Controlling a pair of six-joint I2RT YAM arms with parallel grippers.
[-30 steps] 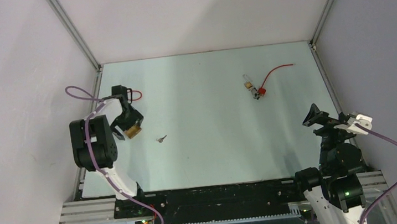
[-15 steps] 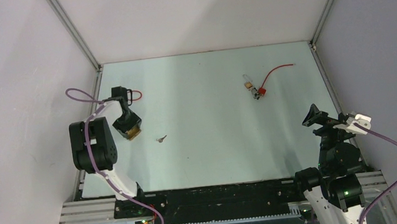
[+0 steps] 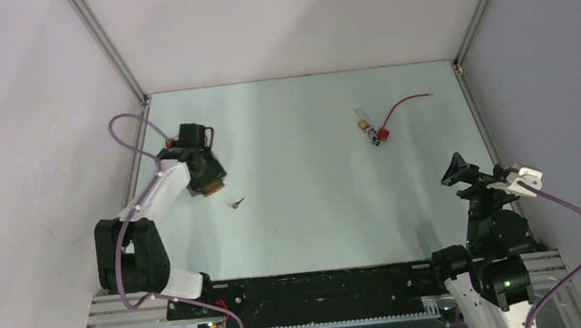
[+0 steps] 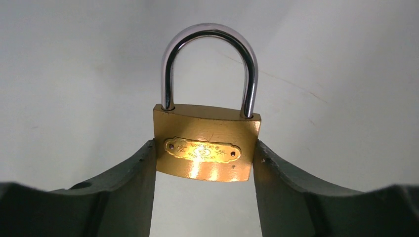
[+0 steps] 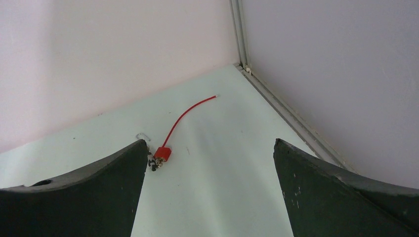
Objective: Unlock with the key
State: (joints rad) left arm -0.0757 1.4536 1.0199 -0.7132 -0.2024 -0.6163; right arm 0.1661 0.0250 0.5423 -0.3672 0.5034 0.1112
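1. The left gripper (image 3: 208, 186) is over the left part of the pale green table (image 3: 317, 218), with its arm reaching from the near left corner.
2. Its two dark fingers (image 4: 133, 187) are closed part way on a brass padlock (image 4: 206, 143) with a shiny curved steel shackle. Each finger presses on one side of the gold body.
3. In the left wrist view the shackle is closed into the body and points to the top of the picture. A small oval label is on the front face of the body.
4. The brass padlock hangs a little above the table.
5. The key (image 3: 237, 204), a tiny thin silvery-grey metal piece, lies flat on the table. It is near the left gripper, to the right of it and a little closer to the arm bases. Nothing touches it.
6. The right gripper (image 5: 208, 145) is above the near right edge of the table. Its jaws stand wide apart and have hold of nothing.
7. Far on the right part of the table lies a little brass lock (image 3: 365, 124) with a silver shackle, touching a red plastic tag (image 5: 163, 154). A thin red wire (image 5: 190, 113) runs from the tag towards the far right corner.
8. This group is well apart from the key and from both grippers.
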